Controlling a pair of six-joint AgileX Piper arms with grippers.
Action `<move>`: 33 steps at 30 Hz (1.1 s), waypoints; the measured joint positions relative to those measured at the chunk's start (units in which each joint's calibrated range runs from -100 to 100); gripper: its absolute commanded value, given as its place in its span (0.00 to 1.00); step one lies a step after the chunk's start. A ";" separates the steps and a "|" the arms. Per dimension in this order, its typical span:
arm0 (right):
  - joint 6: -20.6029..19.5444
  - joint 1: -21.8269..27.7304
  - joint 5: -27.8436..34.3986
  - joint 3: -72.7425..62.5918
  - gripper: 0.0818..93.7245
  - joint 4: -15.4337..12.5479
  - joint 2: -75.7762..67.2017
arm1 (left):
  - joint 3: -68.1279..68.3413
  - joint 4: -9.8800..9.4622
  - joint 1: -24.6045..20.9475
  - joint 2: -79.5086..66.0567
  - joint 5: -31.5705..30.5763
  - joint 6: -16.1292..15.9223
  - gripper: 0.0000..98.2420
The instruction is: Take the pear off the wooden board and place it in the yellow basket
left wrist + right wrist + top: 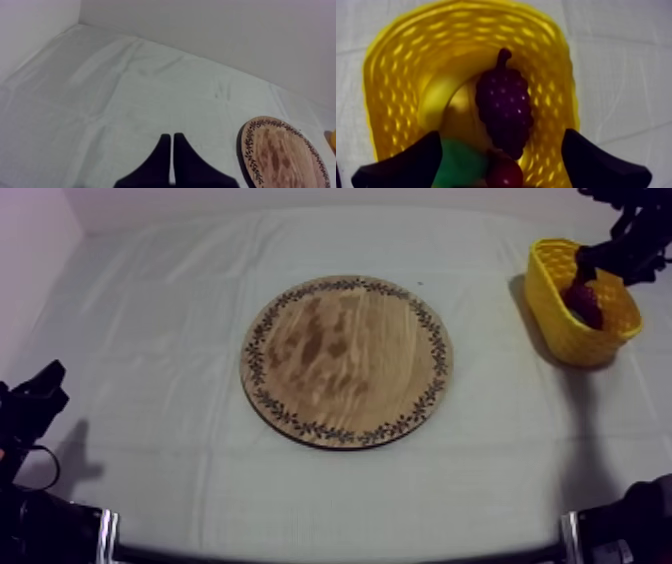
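— Over the yellow basket [411,65] at the far right of the worktop [150,338], what is the right end effector [502,136] doing?
— It hangs with its fingers wide apart, clamped on nothing. The pear [458,162] lies inside the basket just below, close by one finger, beside the bunch of grapes [503,107] and the small red fruit [505,175].
— Its long axis?
— Too much is hidden to tell.
— And the wooden board [345,358]?
— Bare, mid-worktop. The placing looks done; the next move seems a straight lift out.
— The other arm?
— The left end effector [172,150] rests at the near left, fingers together, well apart from the basket; the right is far nearer.
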 measured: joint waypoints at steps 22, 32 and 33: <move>1.99 -3.25 -22.91 39.58 0.51 -2.06 -48.22 | 0.00 0.00 0.00 0.00 0.00 0.00 0.00; 9.78 -8.12 -15.75 58.51 0.23 -11.28 -76.92 | 0.00 0.00 0.00 0.00 0.00 0.00 0.00; 10.44 -8.31 -15.03 60.08 0.21 -11.90 -79.52 | 0.00 0.00 0.00 0.00 0.00 0.00 0.00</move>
